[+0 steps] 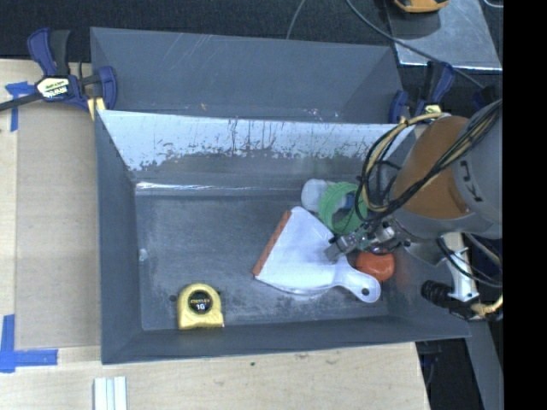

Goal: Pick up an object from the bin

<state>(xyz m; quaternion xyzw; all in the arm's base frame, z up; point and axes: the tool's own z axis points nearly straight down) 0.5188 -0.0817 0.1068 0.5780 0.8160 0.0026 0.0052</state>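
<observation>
Tape measure [200, 306] lies near-left, while my gripper [355, 244], open or closed I can't tell, hangs over the scoop [299, 259] at right, where the neighbouring red lump [377, 266] may foul my grab.

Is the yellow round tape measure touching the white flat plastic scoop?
Apart. The camera view shows bare bin floor between the yellow round tape measure and the white flat plastic scoop.

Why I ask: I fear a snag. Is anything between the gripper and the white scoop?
Nothing visible. The gripper sits right over the scoop at its right edge. An orange lump lies beside it and a green thing behind, neither in between.
</observation>
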